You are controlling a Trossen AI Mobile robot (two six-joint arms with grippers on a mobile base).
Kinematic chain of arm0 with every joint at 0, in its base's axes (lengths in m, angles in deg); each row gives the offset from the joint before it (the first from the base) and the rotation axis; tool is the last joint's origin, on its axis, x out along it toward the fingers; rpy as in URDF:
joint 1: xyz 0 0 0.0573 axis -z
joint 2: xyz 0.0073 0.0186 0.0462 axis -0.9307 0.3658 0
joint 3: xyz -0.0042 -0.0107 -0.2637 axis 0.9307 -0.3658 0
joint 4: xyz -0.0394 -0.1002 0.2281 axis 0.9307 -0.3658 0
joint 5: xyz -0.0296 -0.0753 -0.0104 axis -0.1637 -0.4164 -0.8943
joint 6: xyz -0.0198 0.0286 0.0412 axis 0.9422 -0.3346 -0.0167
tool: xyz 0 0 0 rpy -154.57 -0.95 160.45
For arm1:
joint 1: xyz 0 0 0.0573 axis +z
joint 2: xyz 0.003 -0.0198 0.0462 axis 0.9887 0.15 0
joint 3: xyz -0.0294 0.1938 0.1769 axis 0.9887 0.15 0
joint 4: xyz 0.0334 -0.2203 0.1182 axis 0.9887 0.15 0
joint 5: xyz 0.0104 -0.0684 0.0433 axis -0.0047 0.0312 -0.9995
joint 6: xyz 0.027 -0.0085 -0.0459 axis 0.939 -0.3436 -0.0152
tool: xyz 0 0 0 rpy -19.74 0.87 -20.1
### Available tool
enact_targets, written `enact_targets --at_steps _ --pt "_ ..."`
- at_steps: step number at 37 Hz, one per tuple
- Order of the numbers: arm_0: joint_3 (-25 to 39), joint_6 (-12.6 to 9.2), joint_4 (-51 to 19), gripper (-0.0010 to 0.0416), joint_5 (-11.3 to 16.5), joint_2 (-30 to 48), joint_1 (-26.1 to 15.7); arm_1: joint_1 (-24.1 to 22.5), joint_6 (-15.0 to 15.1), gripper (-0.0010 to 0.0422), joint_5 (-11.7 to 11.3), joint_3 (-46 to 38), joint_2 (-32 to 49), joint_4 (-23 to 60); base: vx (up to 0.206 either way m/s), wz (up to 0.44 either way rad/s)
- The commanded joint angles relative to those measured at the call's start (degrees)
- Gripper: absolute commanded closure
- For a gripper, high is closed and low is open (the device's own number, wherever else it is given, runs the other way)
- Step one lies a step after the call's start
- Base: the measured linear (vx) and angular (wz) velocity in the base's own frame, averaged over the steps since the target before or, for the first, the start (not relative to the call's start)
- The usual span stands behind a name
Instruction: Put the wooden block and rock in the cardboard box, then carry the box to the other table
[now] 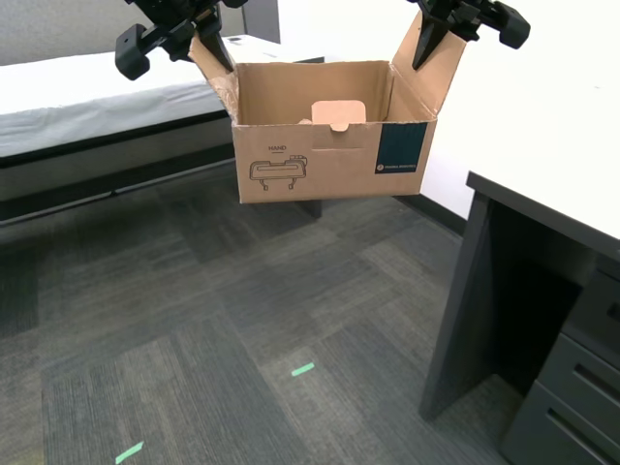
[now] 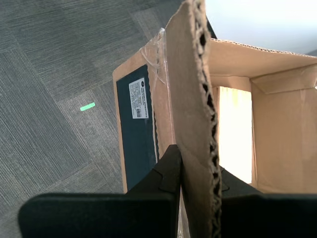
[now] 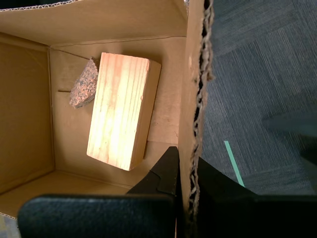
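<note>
The cardboard box [image 1: 329, 160] hangs in the air above the carpet, held by its two raised side flaps. My first gripper [image 3: 185, 173] is shut on the flap at the exterior view's left [image 1: 208, 44]. My second gripper [image 2: 198, 168] is shut on the flap at the exterior view's right [image 1: 433, 39], beside the teal label [image 2: 136, 129]. The wooden block [image 3: 121, 111] lies flat on the box floor, and the rock [image 3: 83, 85] sits against it. The exterior view shows neither. The other table [image 1: 97, 97], covered in white sheeting, stands behind the box on the exterior view's left.
A dark desk [image 1: 542, 208] with drawers [image 1: 572, 397] fills the exterior view's right. Grey carpet tiles [image 1: 194, 320] with short green tape marks [image 1: 303, 369] spread below the box. A white wall rises behind.
</note>
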Motion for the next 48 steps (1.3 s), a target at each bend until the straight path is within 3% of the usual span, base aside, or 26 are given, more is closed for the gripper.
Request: enact_targets --at_steps 1,12,26,48 --pt "0.1 0.7 0.0 0.0406 0.2 -0.1 0.0 -0.1 -1.4 0.0413 0.1 -0.1 -0.1 -0.2 0.086 -0.009" --pt "0.1 1.2 0.5 0.0406 0.2 -0.1 0.2 -0.1 -4.3 0.0413 0.0 -0.1 -0.1 -0.2 0.076 -0.024" --pt "0.1 1.2 0.5 0.0406 0.1 -0.1 0.3 -0.1 -5.2 0.0413 -0.1 -0.1 -0.1 0.5 0.055 -0.016" --pt "0.1 1.3 0.1 0.0406 0.2 -0.1 0.1 -0.1 -2.2 0.0413 -0.1 -0.1 -0.1 3.8 0.054 0.149"
